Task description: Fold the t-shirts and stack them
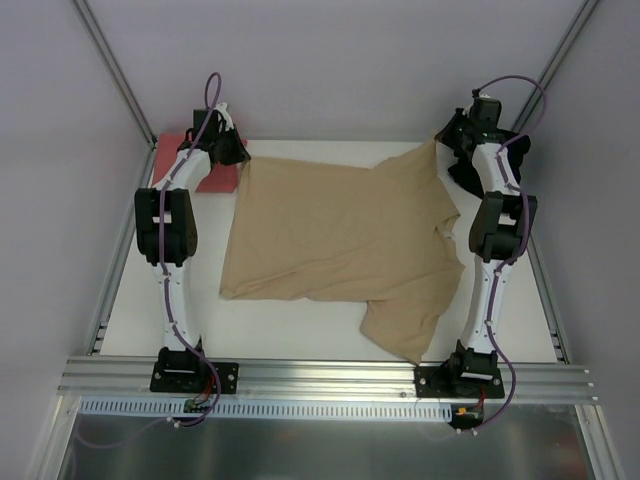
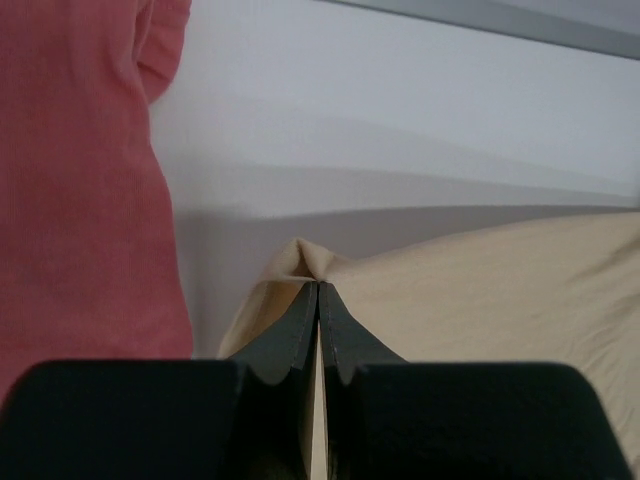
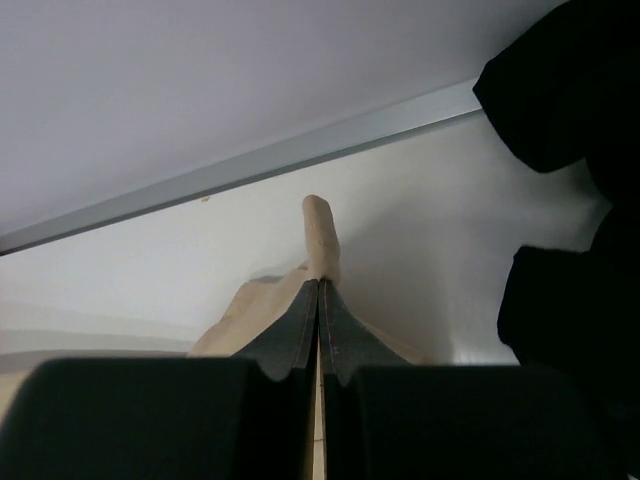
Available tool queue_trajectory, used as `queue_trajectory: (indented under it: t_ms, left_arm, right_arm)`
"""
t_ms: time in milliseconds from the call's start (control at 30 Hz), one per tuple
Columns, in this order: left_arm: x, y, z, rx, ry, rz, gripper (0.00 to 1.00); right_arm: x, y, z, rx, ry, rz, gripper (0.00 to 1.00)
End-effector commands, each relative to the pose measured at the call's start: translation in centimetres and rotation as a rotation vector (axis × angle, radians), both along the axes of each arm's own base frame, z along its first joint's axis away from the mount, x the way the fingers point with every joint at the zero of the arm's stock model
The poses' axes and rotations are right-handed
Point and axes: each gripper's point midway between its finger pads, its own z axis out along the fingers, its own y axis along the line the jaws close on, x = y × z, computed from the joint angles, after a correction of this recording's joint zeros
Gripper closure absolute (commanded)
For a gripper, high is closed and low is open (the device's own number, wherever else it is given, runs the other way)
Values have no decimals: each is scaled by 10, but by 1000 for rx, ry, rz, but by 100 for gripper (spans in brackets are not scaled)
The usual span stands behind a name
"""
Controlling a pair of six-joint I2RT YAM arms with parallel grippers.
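The left arm (image 1: 168, 225) and right arm (image 1: 500, 228) reached to the table's (image 1: 300, 340) far edge, elbows bent. The left gripper (image 1: 238, 152) (image 2: 318, 285) was pinched on the tan t-shirt's (image 1: 340, 235) far-left corner, and the right gripper (image 1: 445, 140) (image 3: 318, 283) on its far-right tip (cloth showed between both closed jaws). The shirt lay spread flat between them. The salmon-red t-shirt (image 1: 218, 178) (image 2: 80, 200) lay beside the left gripper, and the black t-shirt (image 1: 462, 178) (image 3: 560, 80) beside the right.

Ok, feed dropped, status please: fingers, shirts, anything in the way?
Left gripper: fingers shut on tan t-shirt, far left corner. Right gripper: same, far right corner. Salmon t-shirt far left, black t-shirt far right, neither on it.
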Motion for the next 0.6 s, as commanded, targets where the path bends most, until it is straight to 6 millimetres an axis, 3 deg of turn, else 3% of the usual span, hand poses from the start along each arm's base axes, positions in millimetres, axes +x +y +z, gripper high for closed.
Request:
queue_trajectory:
  t_ms: [0, 133, 400, 467, 500, 533, 567]
  left_arm:
    - [23, 6, 15, 10, -75, 2, 100]
    - [28, 5, 12, 3, -76, -6, 100]
    - [16, 0, 0, -18, -23, -23, 97]
    - [12, -1, -4, -22, 0, -27, 94]
    - [10, -2, -4, -27, 5, -31, 92]
    - [7, -2, -5, -29, 15, -31, 72]
    - [5, -2, -6, -30, 24, -32, 62]
  right_arm:
    - [22, -19, 14, -56, -82, -38, 100]
    - [25, -24, 11, -57, -82, -46, 100]
    - [9, -15, -10, -3, -8, -35, 99]
    - [5, -13, -24, 12, 34, -30, 87]
    - [3, -13, -28, 16, 49, -34, 75]
    - [0, -14, -34, 18, 65, -37, 67]
    - [-2, -14, -37, 18, 76, -42, 55]
